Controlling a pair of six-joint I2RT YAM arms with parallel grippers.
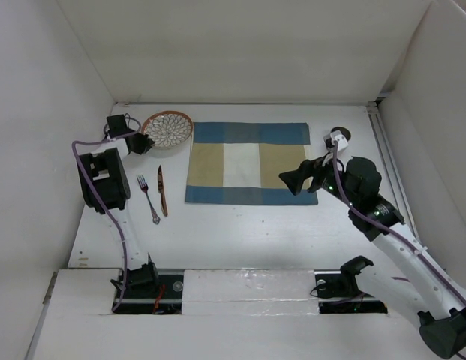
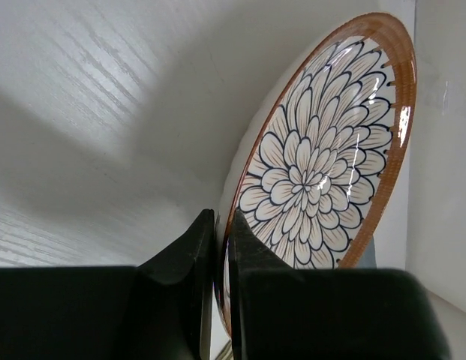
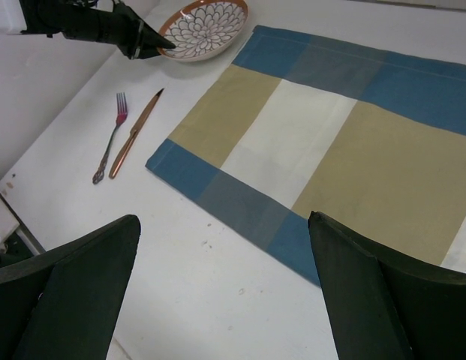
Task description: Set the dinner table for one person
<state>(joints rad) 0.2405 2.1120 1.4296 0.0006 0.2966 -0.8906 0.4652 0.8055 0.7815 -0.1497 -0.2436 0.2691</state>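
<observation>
A flower-patterned plate with a brown rim [image 1: 167, 128] [image 2: 323, 150] [image 3: 205, 28] sits at the back left of the white dinner table [image 1: 255, 232]. My left gripper [image 1: 146, 142] [image 2: 221, 225] is shut on the plate's near-left rim, one finger on each side of the edge. A blue-and-beige checked placemat [image 1: 248, 163] [image 3: 330, 142] lies flat in the middle. A fork [image 1: 148, 199] [image 3: 110, 138] and a copper-coloured knife [image 1: 163, 191] [image 3: 135, 133] lie side by side left of the mat. My right gripper [image 1: 293, 180] [image 3: 225, 225] hovers open over the mat's near-right corner, holding nothing.
White walls close in the table at the left, back and right. A small dark round thing [image 1: 342, 135] shows partly behind the right arm, right of the mat. Both arm bases stand at the near edge.
</observation>
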